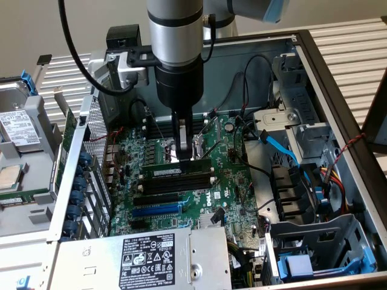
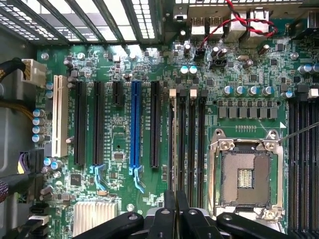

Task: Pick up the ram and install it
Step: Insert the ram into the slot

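The gripper point(image 2: 175, 198) hangs over a green motherboard point(image 2: 119, 149), its dark fingers point(image 2: 182, 205) pressed close together. From between them a thin strip, the ram point(image 2: 173, 144) seen edge-on, runs along the outermost of four black memory slots point(image 2: 192, 139), the one nearest the expansion slots. Those stand side by side: a white slot point(image 2: 60, 114), two long black ones, a short black one, a blue slot point(image 2: 134, 124), then another black. Beyond the memory slots lies the open CPU socket point(image 2: 245, 177) in its metal frame, with more black slots past it. Red and black wires point(image 2: 244, 20) loop near the rear ports. A finned heatsink point(image 2: 94, 216) sits near the gripper.
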Action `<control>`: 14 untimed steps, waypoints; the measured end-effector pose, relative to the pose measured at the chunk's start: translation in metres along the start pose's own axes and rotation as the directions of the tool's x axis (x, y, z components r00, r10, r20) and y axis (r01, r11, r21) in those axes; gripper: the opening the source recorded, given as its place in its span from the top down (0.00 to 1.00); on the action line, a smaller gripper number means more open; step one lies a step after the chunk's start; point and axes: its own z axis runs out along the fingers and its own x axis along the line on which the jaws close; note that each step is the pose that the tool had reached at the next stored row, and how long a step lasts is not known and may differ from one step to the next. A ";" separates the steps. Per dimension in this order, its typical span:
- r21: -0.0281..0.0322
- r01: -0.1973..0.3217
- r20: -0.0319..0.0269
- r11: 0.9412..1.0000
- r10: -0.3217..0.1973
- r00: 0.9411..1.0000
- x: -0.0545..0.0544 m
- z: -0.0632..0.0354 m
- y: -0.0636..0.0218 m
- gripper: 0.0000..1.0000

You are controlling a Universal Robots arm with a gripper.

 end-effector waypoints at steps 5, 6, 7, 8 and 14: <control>0.009 0.000 -0.007 1.000 0.000 1.000 0.000 0.0001 0.0002 0.87; 0.009 0.000 -0.011 1.000 0.000 1.000 0.000 0.0001 0.0005 0.87; 0.009 0.000 -0.013 1.000 0.001 1.000 0.000 0.0001 0.0007 0.87; 0.010 0.000 -0.017 1.000 0.001 1.000 0.000 0.0002 0.0009 0.87; 0.010 -0.001 -0.024 1.000 0.001 1.000 0.000 0.0010 0.0010 0.87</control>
